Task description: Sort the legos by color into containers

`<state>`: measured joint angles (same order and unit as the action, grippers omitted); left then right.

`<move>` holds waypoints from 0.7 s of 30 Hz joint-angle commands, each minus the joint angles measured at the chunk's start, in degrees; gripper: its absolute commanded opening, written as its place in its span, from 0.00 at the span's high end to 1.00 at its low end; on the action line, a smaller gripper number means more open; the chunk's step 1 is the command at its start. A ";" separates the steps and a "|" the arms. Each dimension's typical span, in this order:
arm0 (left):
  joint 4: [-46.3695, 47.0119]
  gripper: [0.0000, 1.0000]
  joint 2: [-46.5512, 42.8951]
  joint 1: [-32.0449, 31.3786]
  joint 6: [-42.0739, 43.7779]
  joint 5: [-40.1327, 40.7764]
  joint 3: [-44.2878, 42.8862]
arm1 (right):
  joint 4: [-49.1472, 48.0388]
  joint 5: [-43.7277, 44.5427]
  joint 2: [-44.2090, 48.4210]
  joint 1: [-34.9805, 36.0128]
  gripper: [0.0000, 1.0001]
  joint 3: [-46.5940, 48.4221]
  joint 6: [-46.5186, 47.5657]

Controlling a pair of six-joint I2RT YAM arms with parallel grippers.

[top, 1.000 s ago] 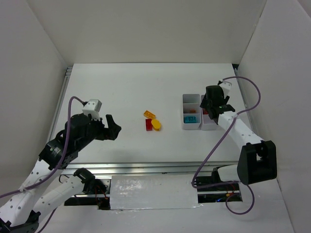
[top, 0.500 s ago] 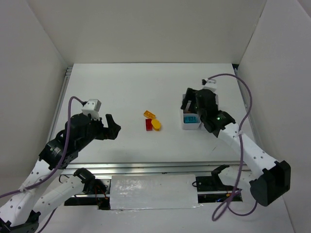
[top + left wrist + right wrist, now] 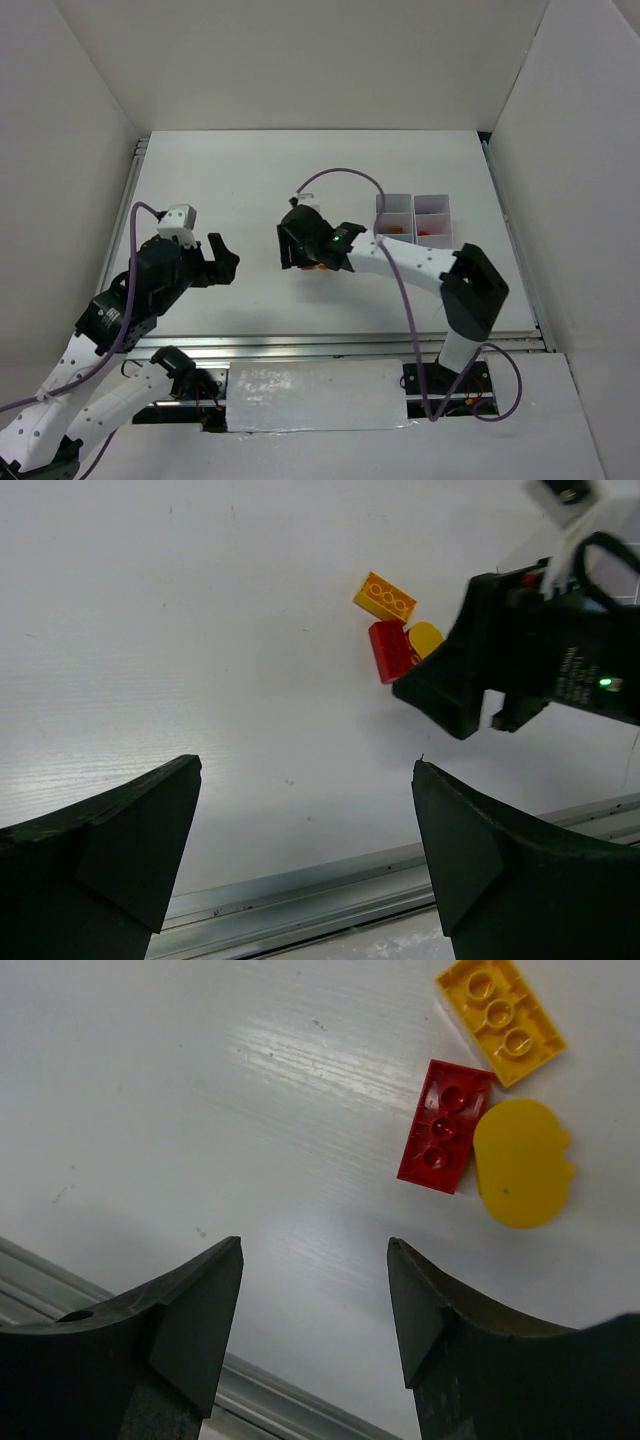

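Right gripper [image 3: 313, 1260] hovers low over the table, jaws apart with nothing between them. My guess is it's lining up on the loose legos just ahead, which are bunched mid-table: a red studded brick [image 3: 444, 1126], a yellow studded brick [image 3: 499, 1018] and a smooth yellow oval [image 3: 523, 1164]. Left gripper [image 3: 305, 770] is wide open and empty, well off to the left, probably keeping clear. The white tray [image 3: 413, 203] sits to the right of the bunch.
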<state>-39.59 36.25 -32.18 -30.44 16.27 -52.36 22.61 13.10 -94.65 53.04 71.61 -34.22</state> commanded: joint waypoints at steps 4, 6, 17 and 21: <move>1.10 0.00 -0.74 -0.42 -0.59 0.78 -0.20 | 6.92 0.61 -7.91 1.02 0.33 8.01 -6.39; 1.27 0.00 -0.74 -0.42 -0.41 0.60 -0.20 | 7.44 1.57 -8.97 1.10 0.32 8.19 -6.91; 1.27 0.01 -1.01 -0.42 -0.33 0.25 -0.11 | 9.64 4.56 -13.80 0.14 0.30 8.37 -7.44; 1.36 0.01 -1.09 -0.42 -0.24 -0.01 -0.20 | 8.07 4.48 -13.37 -0.65 0.30 7.05 -7.36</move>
<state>-39.64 35.59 -32.36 -30.41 16.43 -52.36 31.03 15.99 -108.18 53.39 77.65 -41.04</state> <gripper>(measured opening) 0.994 0.701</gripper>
